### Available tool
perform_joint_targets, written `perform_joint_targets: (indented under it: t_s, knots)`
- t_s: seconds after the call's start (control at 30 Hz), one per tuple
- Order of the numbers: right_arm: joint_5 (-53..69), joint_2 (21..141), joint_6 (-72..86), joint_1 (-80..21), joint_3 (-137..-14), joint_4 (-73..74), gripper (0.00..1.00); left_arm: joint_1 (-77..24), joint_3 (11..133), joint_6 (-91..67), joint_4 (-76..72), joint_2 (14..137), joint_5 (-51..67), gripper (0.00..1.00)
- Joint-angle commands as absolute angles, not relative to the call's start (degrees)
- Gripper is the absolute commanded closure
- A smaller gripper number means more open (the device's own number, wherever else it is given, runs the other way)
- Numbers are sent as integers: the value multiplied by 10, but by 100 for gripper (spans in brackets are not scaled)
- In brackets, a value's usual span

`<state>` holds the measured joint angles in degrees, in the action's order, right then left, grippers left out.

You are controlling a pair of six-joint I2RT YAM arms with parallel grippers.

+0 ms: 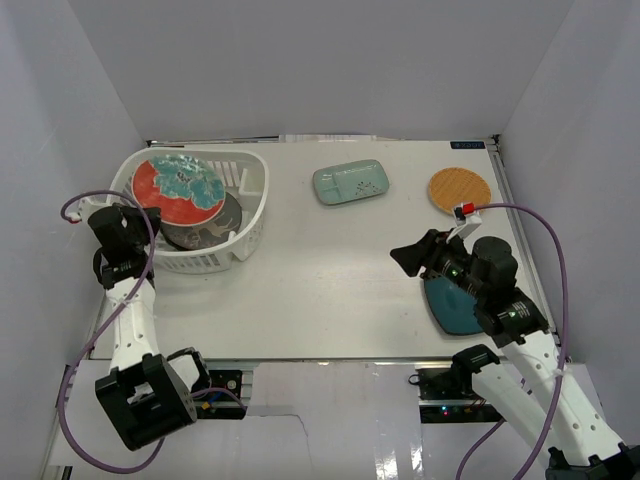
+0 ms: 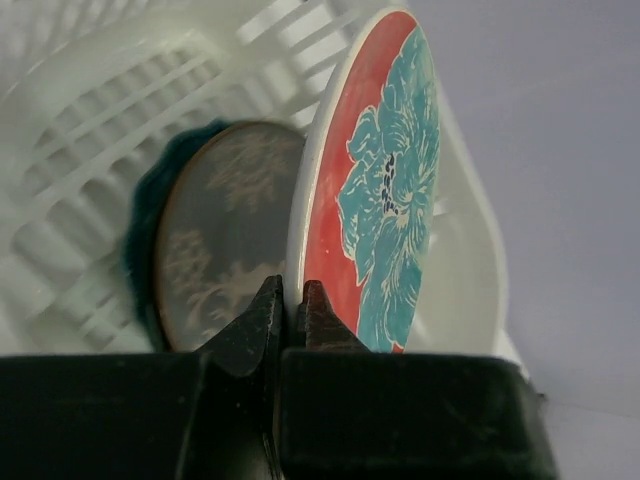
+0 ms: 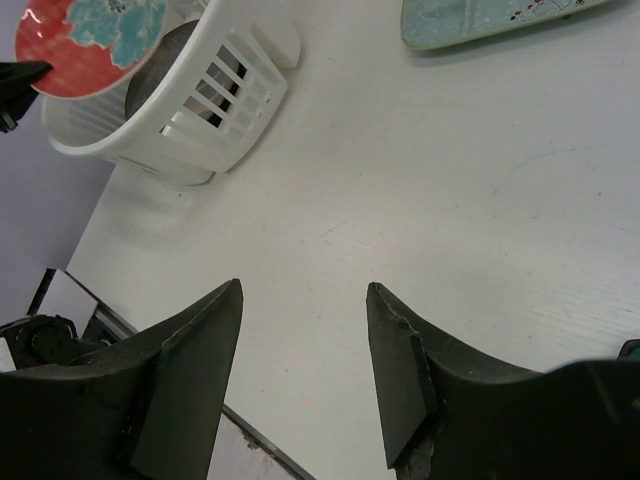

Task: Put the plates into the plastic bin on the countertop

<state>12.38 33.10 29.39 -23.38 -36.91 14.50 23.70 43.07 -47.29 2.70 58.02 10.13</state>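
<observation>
The left gripper (image 2: 288, 300) is shown clamped almost shut on the rim of the red-and-teal floral plate (image 2: 370, 200), which is held by that one edge over the plastic bin (image 1: 255, 178) at the upper left of the overhead view. With so thin a hold, the plate could be pivoted or dropped hard onto the grey patterned plate (image 2: 225, 230) lying below it, or caught on the bin's near wall. The right gripper (image 3: 305, 290) is held partly open and empty at centre right. On the countertop (image 1: 330, 270), the pale-green rectangular plate (image 1: 351, 182) and orange woven plate (image 1: 459, 188) are left at the top, while the dark-teal square plate (image 1: 455, 305) is partly hidden under the right arm.
</observation>
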Motion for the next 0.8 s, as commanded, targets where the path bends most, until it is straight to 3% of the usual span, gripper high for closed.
perform_joint_targets:
  t_s: [0.0,0.43,0.5,0.53,0.6,0.63,0.77]
  knots:
    - [135,336,274,-233,-369,125,41,227,431,-454,-4,555,108,100]
    - [157,425,294,-234,-298,9,40,228,398,-411,-33,643,90,98]
    - [157,448,301,-233,-294,-26,39,228,396,-411,-38,650,110,86]
    - [158,467,303,-234,-294,-35,39,227,395,-411,-40,649,112,72]
    - [157,488,308,-234,-294,-67,39,228,395,-410,-39,636,112,58]
    - [157,511,313,-233,-294,-76,39,227,394,-410,-39,630,113,42]
    - [144,573,323,-234,-306,-123,38,228,397,-410,-26,601,110,14]
